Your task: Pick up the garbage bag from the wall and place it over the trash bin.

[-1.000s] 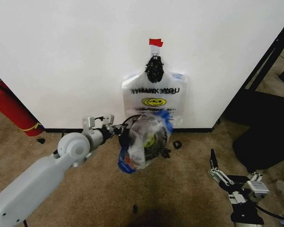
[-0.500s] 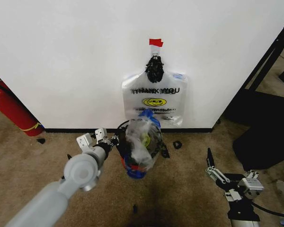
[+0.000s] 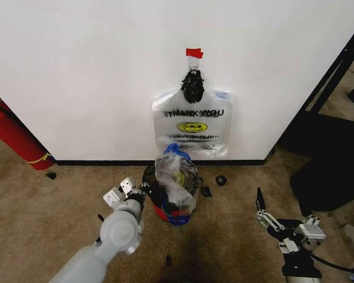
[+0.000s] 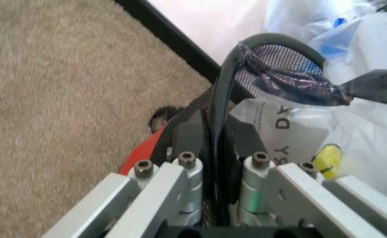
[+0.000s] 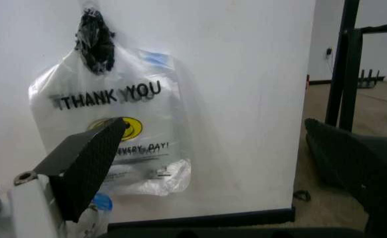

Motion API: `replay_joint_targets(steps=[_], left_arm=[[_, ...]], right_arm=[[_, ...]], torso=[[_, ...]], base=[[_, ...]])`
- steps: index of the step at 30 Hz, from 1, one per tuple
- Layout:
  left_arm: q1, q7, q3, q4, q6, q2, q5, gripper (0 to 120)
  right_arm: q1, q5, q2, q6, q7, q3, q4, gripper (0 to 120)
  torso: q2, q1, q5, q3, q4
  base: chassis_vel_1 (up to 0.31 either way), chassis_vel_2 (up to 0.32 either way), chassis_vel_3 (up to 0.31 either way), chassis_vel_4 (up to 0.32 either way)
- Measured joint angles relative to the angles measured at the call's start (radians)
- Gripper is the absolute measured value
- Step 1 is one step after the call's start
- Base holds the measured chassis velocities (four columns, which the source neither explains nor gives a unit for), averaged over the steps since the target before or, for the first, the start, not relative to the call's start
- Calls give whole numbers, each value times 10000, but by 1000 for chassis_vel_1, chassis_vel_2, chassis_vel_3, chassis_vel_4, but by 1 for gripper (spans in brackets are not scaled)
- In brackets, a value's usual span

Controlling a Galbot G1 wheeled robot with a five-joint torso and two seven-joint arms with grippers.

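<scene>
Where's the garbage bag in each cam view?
Head: garbage bag draped over the trash bin, below the hanging bags.
Left wrist: white film beyond the bin rim, which the left hand clamps.
Right wrist: probably the blue-tipped scrap under the hanging bags.
Shared landmark: black baseboard.

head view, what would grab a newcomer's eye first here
The bunch of THANK YOU bags hanging on the white wall under a red tape strip. Just below, the crumpled garbage bag sits over the trash bin, with the left gripper clamped on the bin's rim.
</scene>
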Motion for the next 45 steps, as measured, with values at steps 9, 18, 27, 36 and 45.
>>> replay_joint_targets(steps=[9,18,27,36,45], left_arm=[[275,486,-60,284,-565,-405,90,4],[548,968,256,465,-858,-454,1016,4],[654,1032,330,274,-816,-461,1491,27],[755,859,58,-239,-602,-99,1702,61],[883,567,-610,-1133,-361,643,2193,93]], right_arm=[[-6,-67,-6,-13,43,-30,-9,100],[-21,-30,-34,-13,76,-21,-10,100],[13,1,-49,-4,87,-32,-62,100],[84,6,-116,-45,87,-60,-56,100],[250,-12,-187,-206,74,-169,-85,100]], torso=[[0,0,0,0,-3],[0,0,-1,0,-2],[0,0,-1,0,-2],[0,0,-1,0,-2],[0,0,-2,0,-1]], base=[[0,0,0,0],[0,0,0,0],[0,0,0,0],[0,0,0,0],[0,0,0,0]])
